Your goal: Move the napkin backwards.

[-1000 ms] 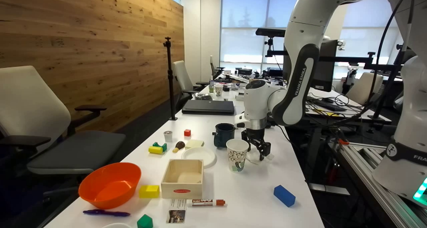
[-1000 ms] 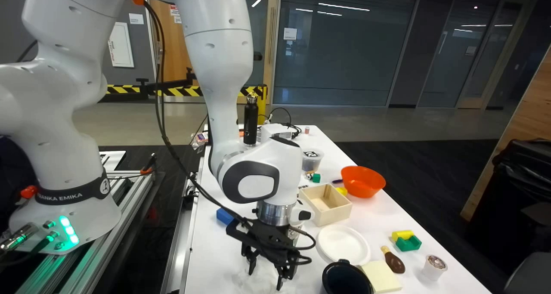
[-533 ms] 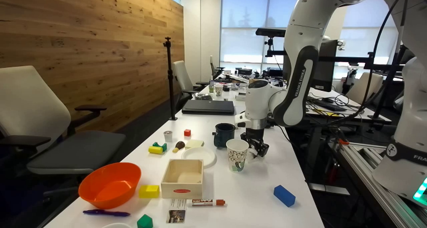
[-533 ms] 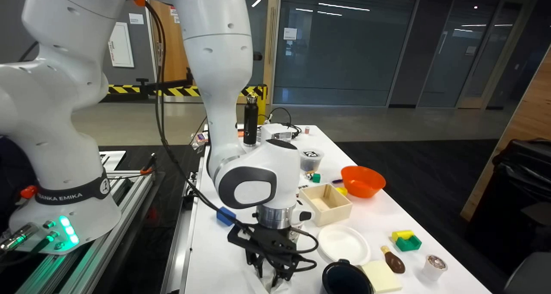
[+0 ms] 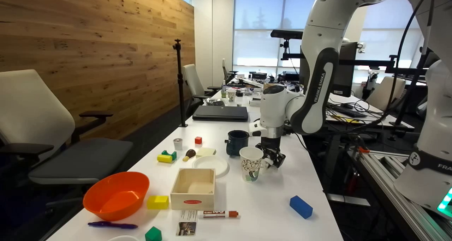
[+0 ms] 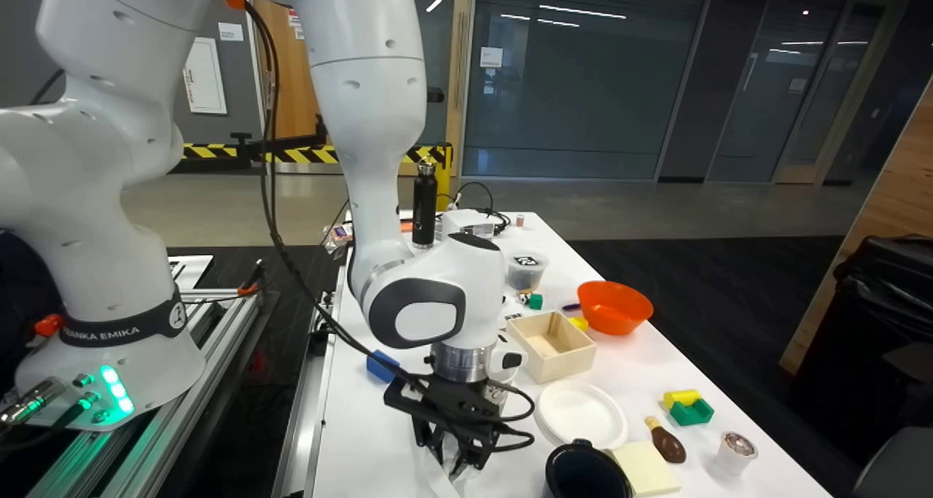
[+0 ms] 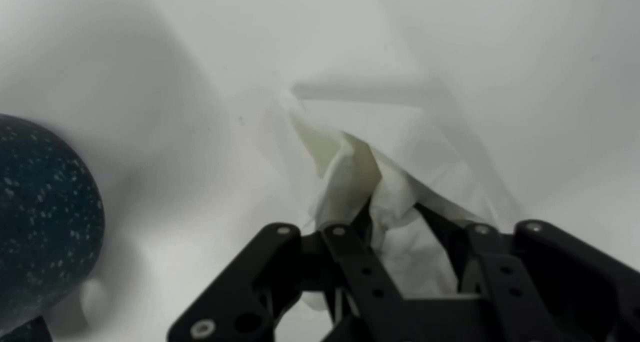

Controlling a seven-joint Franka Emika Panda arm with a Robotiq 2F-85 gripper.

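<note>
The white crumpled napkin (image 7: 350, 174) is pinched and bunched between my fingers in the wrist view, with thin folds spreading out ahead of them. My gripper (image 7: 393, 207) is shut on it, its tips drawn close together around the gathered part. In an exterior view a bit of the napkin (image 5: 269, 162) shows under the gripper (image 5: 272, 164), just behind the upright patterned cup (image 5: 251, 165). From the opposite side, a white strip of napkin (image 6: 439, 477) hangs below the gripper (image 6: 455, 470). The napkin still touches the table.
A dark speckled mug (image 7: 45, 217) stands close beside the gripper. Around it on the table are a white plate (image 5: 215, 165), a wooden box (image 5: 193, 190), a blue block (image 5: 301, 207) and an orange bowl (image 5: 116, 195). A laptop (image 5: 220, 113) lies further back.
My fingers were spread over the napkin a second ago and have since come together on it, bunching it up. In the last half second the gripper has shifted only slightly.
</note>
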